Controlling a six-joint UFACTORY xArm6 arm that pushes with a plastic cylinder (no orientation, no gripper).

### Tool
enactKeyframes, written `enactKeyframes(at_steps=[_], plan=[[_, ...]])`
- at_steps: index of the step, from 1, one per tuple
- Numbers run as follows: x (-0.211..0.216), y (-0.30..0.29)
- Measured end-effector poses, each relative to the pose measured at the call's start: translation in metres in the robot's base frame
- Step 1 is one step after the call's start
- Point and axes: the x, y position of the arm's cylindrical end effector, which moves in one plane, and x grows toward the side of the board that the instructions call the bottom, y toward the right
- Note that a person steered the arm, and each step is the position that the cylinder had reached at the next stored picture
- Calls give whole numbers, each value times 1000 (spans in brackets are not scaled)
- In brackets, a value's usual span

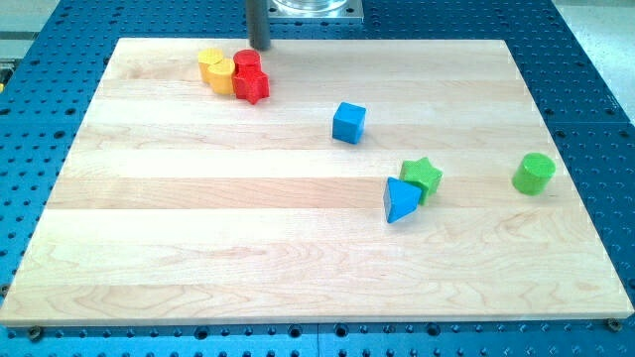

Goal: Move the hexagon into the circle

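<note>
My tip [259, 46] just behind red cylinder [246, 62]; yellow hexagon [215, 69] at its left, not touching, flat face up, no clear long axis. No pincer.

2 yellow blocks [215, 69], 2 red [249, 77], 2 blue [348, 122], 2 green [421, 178] (8 altogether)

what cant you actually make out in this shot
- My tip: whether it touches the red cylinder just in front of it; camera view, no gap visible.
- Rod's upper part: cut off by the view's top.
- Yellow blocks: where one ends and the other begins.
- Red star: its far side, against the cylinder.
</note>
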Motion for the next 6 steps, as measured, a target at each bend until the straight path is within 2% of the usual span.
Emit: enactKeyframes(at_steps=[1, 2, 3, 4, 5, 6], plan=[[53, -55], [55, -100], [122, -133], [129, -72], [98, -37], [88, -75]])
